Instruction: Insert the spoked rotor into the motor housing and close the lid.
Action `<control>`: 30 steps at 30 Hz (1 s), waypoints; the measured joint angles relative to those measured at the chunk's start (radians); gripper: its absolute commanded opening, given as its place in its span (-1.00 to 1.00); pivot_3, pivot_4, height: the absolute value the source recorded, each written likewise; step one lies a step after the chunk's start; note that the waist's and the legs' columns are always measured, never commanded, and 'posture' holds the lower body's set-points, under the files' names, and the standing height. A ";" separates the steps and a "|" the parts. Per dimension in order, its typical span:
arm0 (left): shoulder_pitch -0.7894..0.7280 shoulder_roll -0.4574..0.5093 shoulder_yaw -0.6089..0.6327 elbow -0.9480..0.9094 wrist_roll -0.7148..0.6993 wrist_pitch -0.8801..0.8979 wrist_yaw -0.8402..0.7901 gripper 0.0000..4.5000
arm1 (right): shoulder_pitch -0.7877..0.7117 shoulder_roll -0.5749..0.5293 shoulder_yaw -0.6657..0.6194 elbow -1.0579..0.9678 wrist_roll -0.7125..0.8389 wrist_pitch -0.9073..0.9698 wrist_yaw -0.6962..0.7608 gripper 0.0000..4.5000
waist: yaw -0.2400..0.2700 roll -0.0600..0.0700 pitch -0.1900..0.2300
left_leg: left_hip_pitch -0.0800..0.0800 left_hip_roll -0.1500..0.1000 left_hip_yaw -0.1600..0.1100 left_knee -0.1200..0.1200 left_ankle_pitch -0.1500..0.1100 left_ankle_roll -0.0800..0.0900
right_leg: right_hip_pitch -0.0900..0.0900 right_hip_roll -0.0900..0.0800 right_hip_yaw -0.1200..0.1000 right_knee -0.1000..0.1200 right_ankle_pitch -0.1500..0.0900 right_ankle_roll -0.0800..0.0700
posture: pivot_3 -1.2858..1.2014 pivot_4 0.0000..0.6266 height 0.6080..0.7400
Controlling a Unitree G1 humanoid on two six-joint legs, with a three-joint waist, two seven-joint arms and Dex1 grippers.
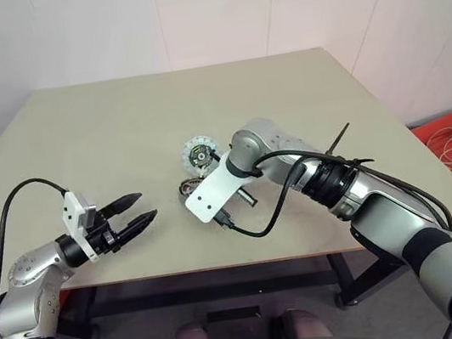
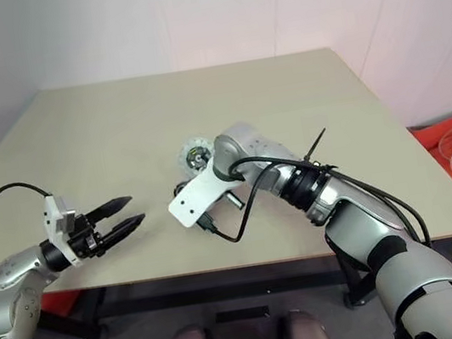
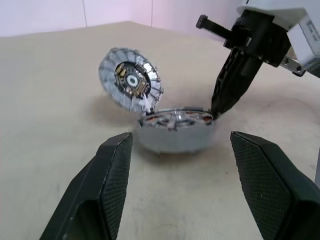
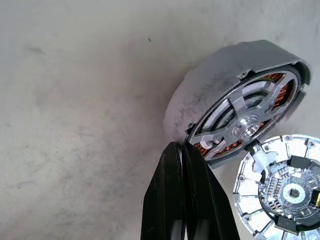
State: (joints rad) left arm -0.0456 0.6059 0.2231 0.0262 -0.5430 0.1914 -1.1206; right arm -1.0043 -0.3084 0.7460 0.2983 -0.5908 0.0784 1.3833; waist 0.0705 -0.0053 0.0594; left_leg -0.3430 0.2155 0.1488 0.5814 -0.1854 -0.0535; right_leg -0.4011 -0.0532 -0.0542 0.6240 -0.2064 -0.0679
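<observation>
Silver spoked rotor (image 4: pixel 243 122) sits inside motor housing (image 4: pixel 210 90).

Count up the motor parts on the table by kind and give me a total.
Motor housing: 1
Spoked rotor, sitting inside the housing: 1
Lid, tilted up at the housing's edge: 1
Total: 3

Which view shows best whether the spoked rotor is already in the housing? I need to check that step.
The right wrist view: the spoked rotor lies inside the motor housing, spokes and hub plain. The left wrist view shows it edge-on, as silver spokes within the rim. In the eye views the right arm hides it.
</observation>
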 measured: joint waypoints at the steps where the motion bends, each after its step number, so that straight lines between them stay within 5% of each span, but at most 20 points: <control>1: -0.004 0.000 -0.002 0.002 0.000 0.000 -0.002 0.48 | 0.003 0.000 0.000 -0.009 -0.004 0.026 -0.004 -0.99 | 0.000 0.000 0.000 | 0.000 0.000 0.000 0.000 0.000 0.000 | 0.000 0.000 0.000 0.000 0.000 0.000 | 0.03 -1.00 1.00; 15: -0.019 -0.003 -0.014 0.011 0.007 -0.014 -0.006 0.48 | 0.048 0.055 0.003 -0.123 -0.026 0.438 0.050 -0.99 | 0.001 0.000 0.000 | 0.000 0.002 0.000 0.000 0.000 0.000 | 0.000 0.000 0.000 0.000 0.000 0.000 | 0.03 -1.00 1.00; 30: 0.018 -0.008 -0.014 -0.005 0.011 -0.019 0.018 0.48 | -0.057 0.217 -0.077 0.223 0.161 0.647 -0.036 -0.99 | 0.001 0.001 0.001 | 0.003 0.003 0.000 -0.001 0.001 -0.001 | 0.002 0.000 0.000 0.000 0.000 0.000 | 0.03 -1.00 1.00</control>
State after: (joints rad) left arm -0.0276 0.5980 0.2096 0.0214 -0.5319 0.1722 -1.1030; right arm -1.0610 -0.0916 0.6688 0.5213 -0.4293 0.7257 1.3470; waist 0.0712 -0.0042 0.0601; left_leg -0.3397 0.2188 0.1489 0.5807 -0.1847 -0.0549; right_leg -0.3990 -0.0529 -0.0542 0.6241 -0.2063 -0.0681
